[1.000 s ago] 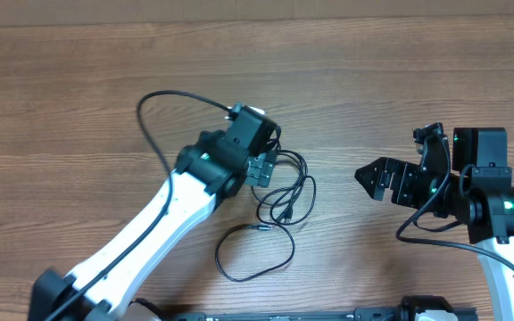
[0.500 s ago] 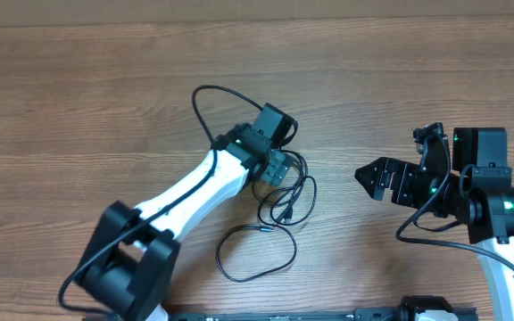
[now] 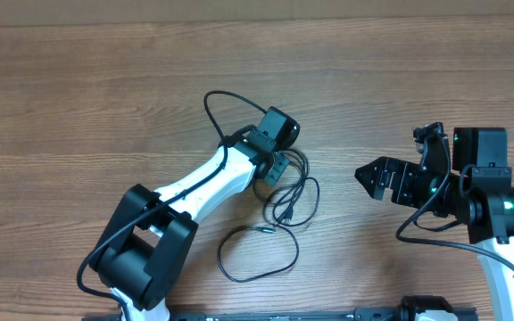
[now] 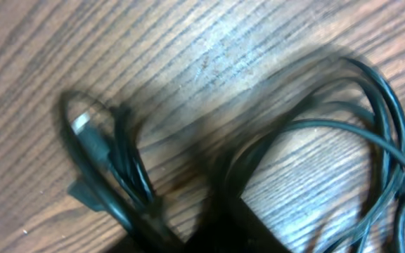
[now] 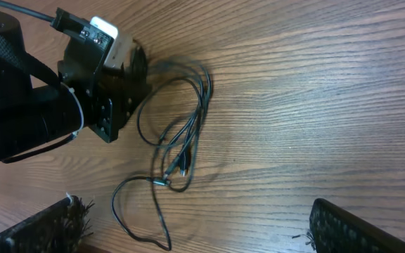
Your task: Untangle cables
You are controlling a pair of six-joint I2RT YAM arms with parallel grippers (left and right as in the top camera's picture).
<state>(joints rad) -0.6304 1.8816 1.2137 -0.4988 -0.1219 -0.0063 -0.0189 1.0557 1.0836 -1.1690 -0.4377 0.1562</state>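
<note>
The cables point(image 3: 300, 198) lie as thin black loops bunched at the table's middle, with one long loop point(image 3: 257, 259) trailing toward the front edge. My left gripper point(image 3: 277, 169) sits on the top left of the bunch, jaws drawn together on a few strands. In the left wrist view the cables point(image 4: 371, 140) are close and blurred; a silver plug tip point(image 4: 81, 125) shows at left, and strands run into the dark gripper point(image 4: 209, 235) at the bottom. My right gripper point(image 3: 362, 175) hovers open to the right of the bunch, apart from it. The right wrist view shows the cables point(image 5: 188, 133) and left gripper point(image 5: 111, 112) ahead.
The left arm's own thick black wire point(image 3: 226, 100) arches over the table behind its wrist. The wooden table point(image 3: 78, 107) stretches bare to the left and back. A black rail point(image 3: 328, 314) runs along the front edge.
The left arm swung right and settled onto the cable bunch, and its jaws closed from wide open onto the strands. The right arm has not moved.
</note>
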